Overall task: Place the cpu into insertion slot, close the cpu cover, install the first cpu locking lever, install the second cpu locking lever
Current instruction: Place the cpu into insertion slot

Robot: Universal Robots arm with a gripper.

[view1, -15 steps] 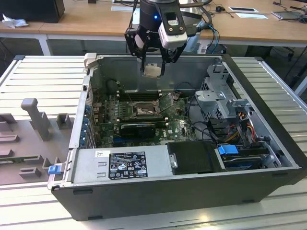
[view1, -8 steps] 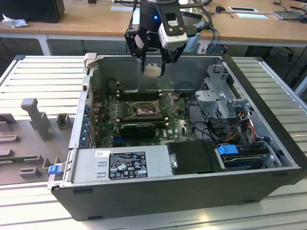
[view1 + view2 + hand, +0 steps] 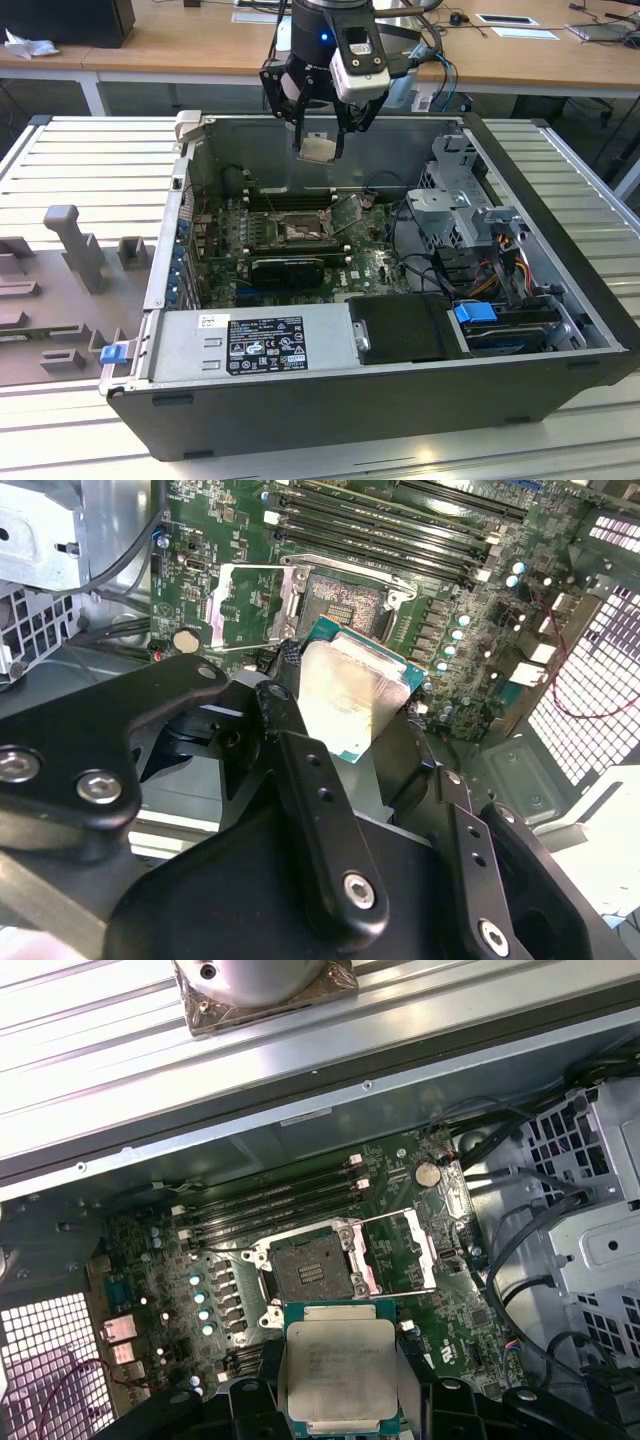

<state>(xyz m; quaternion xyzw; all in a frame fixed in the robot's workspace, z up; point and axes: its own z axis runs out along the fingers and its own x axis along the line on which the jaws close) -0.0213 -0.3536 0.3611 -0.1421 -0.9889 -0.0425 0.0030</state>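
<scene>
We see the arm hanging over an open computer case that lies on its side on the ribbed metal counter. Its fingers are clamped on the chip, one on each of two opposite edges. The chip hangs in the air and touches nothing else. In both wrist views its pale silvery top faces the camera, with a thin green edge around it.

In the exterior view the chip sits at twelve o'clock of the socket, about level with the far rim of the case and well above the green board.

The socket is uncovered, and in the first wrist view its dark centre shows bare inside the metal rim. The cover is swung open. In the exterior view it stands just beside the socket at three o'clock, a thin grey frame with a large opening.

The long black memory slots run just beyond the socket at twelve o'clock. A grey power box with a label lies at six o'clock, against the near wall of the case. A metal drive cage stands farther out at three o'clock, with cables beside it.
</scene>
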